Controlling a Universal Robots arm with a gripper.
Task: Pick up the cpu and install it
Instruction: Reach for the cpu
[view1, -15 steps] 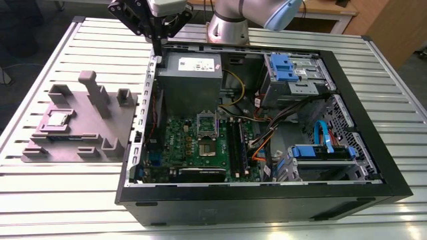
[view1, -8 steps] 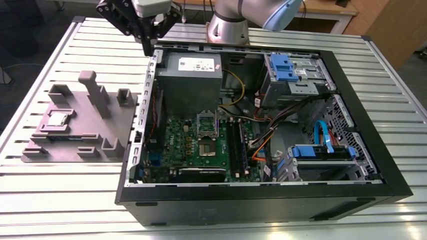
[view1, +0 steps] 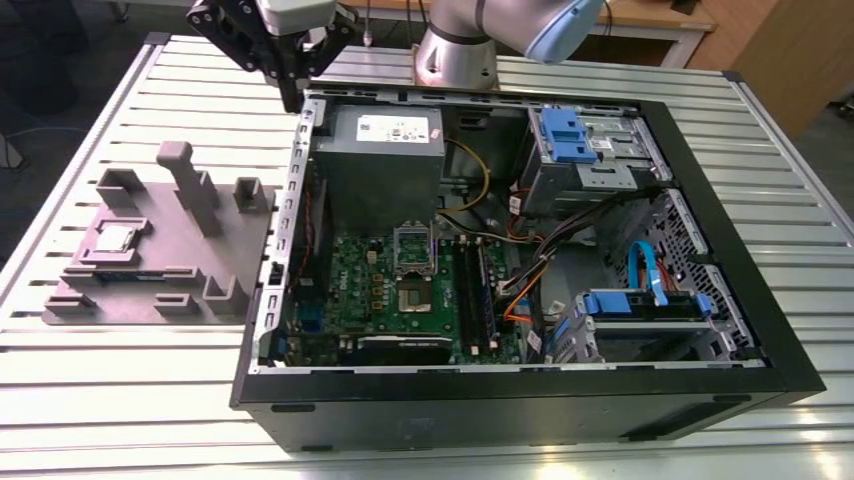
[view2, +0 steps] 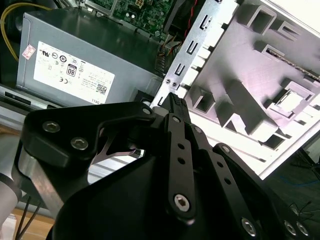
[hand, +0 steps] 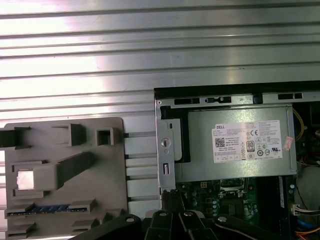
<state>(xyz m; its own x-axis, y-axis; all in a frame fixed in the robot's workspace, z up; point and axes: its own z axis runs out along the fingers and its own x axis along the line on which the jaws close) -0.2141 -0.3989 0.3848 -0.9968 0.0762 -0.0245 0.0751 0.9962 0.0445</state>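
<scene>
Fingers (view1: 290, 92) closed empty above slatted metal table (view1: 134, 110), cpu (view1: 115, 237) on grey fixture (view1: 174, 270), wooden furniture (view1: 781, 50) behind

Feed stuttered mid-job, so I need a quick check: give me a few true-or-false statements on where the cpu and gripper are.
1. The cpu lies on the grey fixture outside the case. True.
2. The gripper holds the cpu. False: it holds nothing; the cpu is on the fixture.
3. The computer case is open, motherboard exposed. True.
4. The gripper is down at the motherboard. False: it hangs near the case's corner by the power supply.
</scene>
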